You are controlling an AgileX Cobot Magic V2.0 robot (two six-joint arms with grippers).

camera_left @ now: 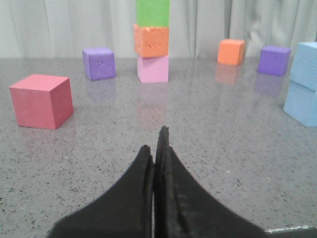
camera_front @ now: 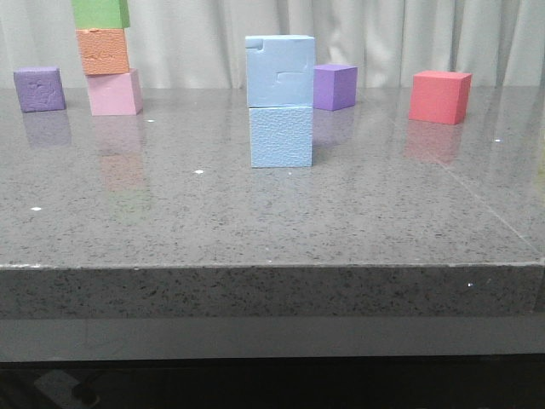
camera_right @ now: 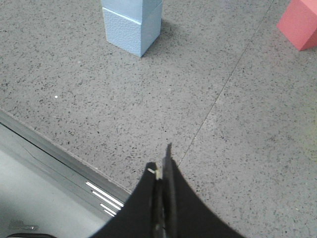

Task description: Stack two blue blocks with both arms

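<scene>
No brand, label or writing can be read on any block or on the grey speckled table (camera_front: 358, 221). In the front view, going from the left of the frame: a purple cube (camera_front: 39, 89) sits at the far left, then a tower of pink block (camera_front: 114, 93), orange block (camera_front: 103, 51) and green block (camera_front: 100, 13) rising out of the top of the frame; at centre the two blue blocks are stacked, the upper blue block (camera_front: 280, 71) resting on the lower blue block (camera_front: 281, 136) and slightly overhanging it to the left, its front face scored and dented; a second purple cube (camera_front: 335, 86) stands just behind and to the right of the stack, and a red cube (camera_front: 440, 96) sits well apart toward the right. The table's front edge runs across the lower half of the frame, and the wide stretch of surface between that edge and the stack is bare — open room on both sides too. Neither arm appears in the front view. In the left wrist view the left gripper (camera_left: 158, 144) has its fingers pressed together, holding nothing, with the stack well apart at the frame's right edge. In the right wrist view the right gripper (camera_right: 162, 166) is likewise closed and empty, near the table's edge — the stack lies well off at the upper left.
</scene>
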